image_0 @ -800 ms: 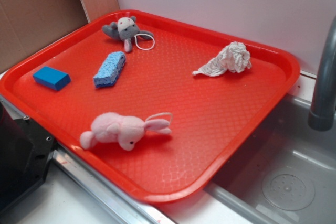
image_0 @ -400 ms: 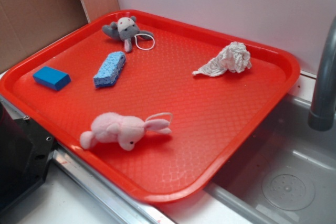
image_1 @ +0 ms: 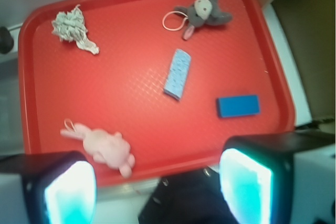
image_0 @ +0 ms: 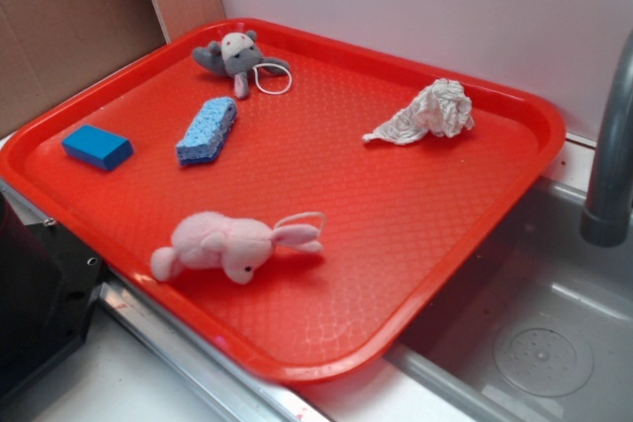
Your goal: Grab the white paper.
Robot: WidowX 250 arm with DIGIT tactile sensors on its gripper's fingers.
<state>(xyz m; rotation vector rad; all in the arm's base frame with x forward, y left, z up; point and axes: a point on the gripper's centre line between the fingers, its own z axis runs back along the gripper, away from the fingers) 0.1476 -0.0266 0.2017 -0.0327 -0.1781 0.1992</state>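
Hand (image_1: pixel 157 187) seen from the wrist view: 2 fingers, pads (image_1: pixel 71 192) lit pale cyan, spread wide with nothing between them, so open and empty. It hangs high above the near edge of the red tray (image_1: pixel 152 163), looking straight down; in the exterior view only a dark sliver shows at the top left corner, too little to read. That height likely serves as a survey stance, since all 5 items fit in the wrist view at once. White paper (image_0: pixel 427 112) lies at the far right part of the tray near the rim, next to the white wall; wad end toward the corner, twisted tail pointing in toward the tray's middle. It touches nothing else and sits well apart from the rest, which should leave the fingers free room on either side. Pink plush bunny (image_0: pixel 232 244) lies on its side near the front rim, closest to the hand. Speckled blue sponge (image_0: pixel 207 130) sits near the middle-left, solid blue block (image_0: pixel 97 146) beside the left rim, grey-and-white plush (image_0: pixel 235 55) with its string loop at the far corner. Grey faucet post (image_0: pixel 613 145) stands over the sink (image_0: pixel 554 343) to the right of the tray. Judgement: approach not yet begun; the hand must cross the whole tray diagonally to reach the wad, and the bulky end looks the surer grip than the thin tail.
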